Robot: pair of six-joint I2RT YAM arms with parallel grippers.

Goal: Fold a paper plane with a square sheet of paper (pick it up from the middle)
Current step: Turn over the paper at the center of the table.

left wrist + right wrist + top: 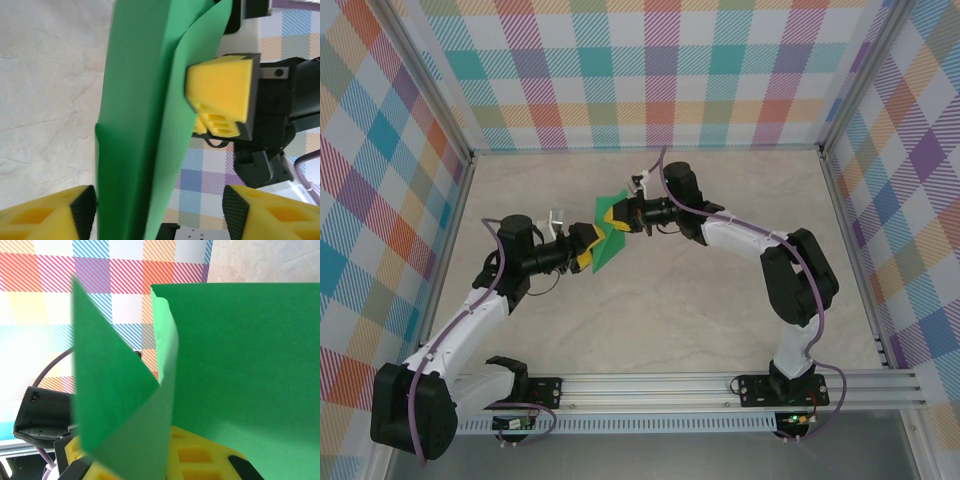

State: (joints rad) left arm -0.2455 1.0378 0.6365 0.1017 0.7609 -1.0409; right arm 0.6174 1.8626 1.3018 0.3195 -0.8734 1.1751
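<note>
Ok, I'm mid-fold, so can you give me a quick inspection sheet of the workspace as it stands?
Surface: pale marbled table, bare around the arms.
Job's things: green paper sheet, part-folded into layered flaps and held up at the centre between both arms.
Clutter: nothing seen.
Grippers: right gripper is shut on the paper. Left gripper is open, with its fingers apart on either side of the sheet.
Cables: purple cables run along both arms. None touches the paper.
Surroundings: plaid walls on three sides, and an aluminium rail carrying the arm bases at the near edge.
</note>
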